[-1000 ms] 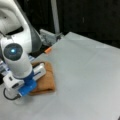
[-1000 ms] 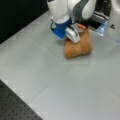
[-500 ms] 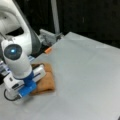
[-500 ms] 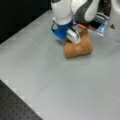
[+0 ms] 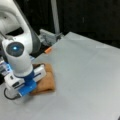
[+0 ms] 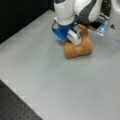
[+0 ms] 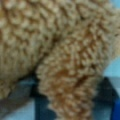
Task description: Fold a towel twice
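The orange-brown towel lies folded into a small thick packet on the grey table in both front views, seen again as the towel just below the arm. My gripper is pressed down on the packet's left edge, its white and blue hand covering that side. From the opposite side the gripper sits over the packet's upper left corner. In the wrist view, terry cloth fills the picture and a thick fold of it sits in the gripper, with dark fingers on either side.
A small orange object lies on the table behind the towel, by grey hardware at the table's back edge. A black cable loops beside the hand. The grey table stretches to a front view's right.
The hand has shifted only slightly over the towel; the folded packet stays where it was.
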